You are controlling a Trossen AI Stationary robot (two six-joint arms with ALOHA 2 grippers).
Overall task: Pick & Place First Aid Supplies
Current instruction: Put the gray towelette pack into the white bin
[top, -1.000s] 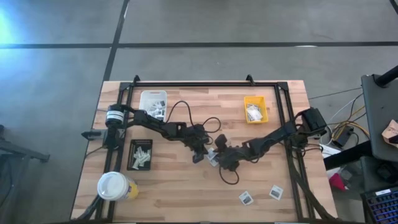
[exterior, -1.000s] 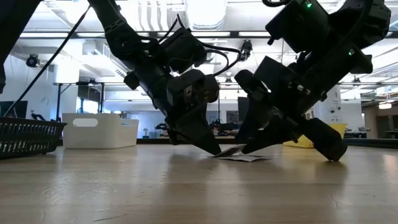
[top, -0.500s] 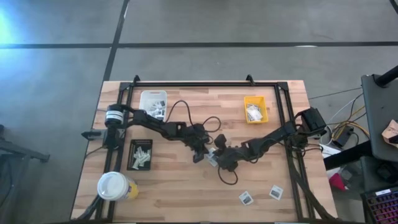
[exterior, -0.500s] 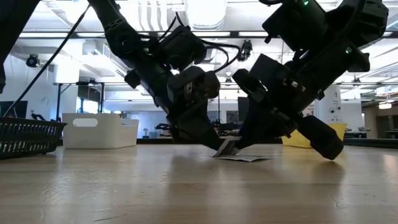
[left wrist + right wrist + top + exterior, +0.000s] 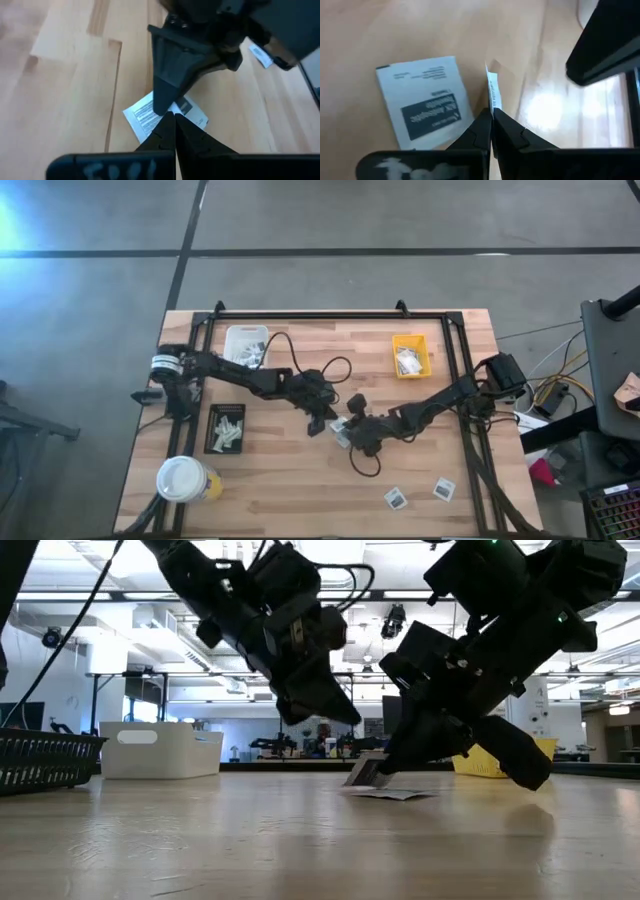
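1. Packets lie flat at the near right of the table: two white ones, well apart from both arms.
2. At mid-table, one packet is pinched on edge between the closed fingers of the right gripper; it stands tilted up in the low view, with a second packet flat on the wood just beside it.
3. Just left of it, the left gripper is seen raised off the table, fingers together and holding nothing; the right arm is judged nearer.
4. Nearer left, a black tray holds pale strips.
5. Farther off, a white tray and a yellow tray each hold supplies.
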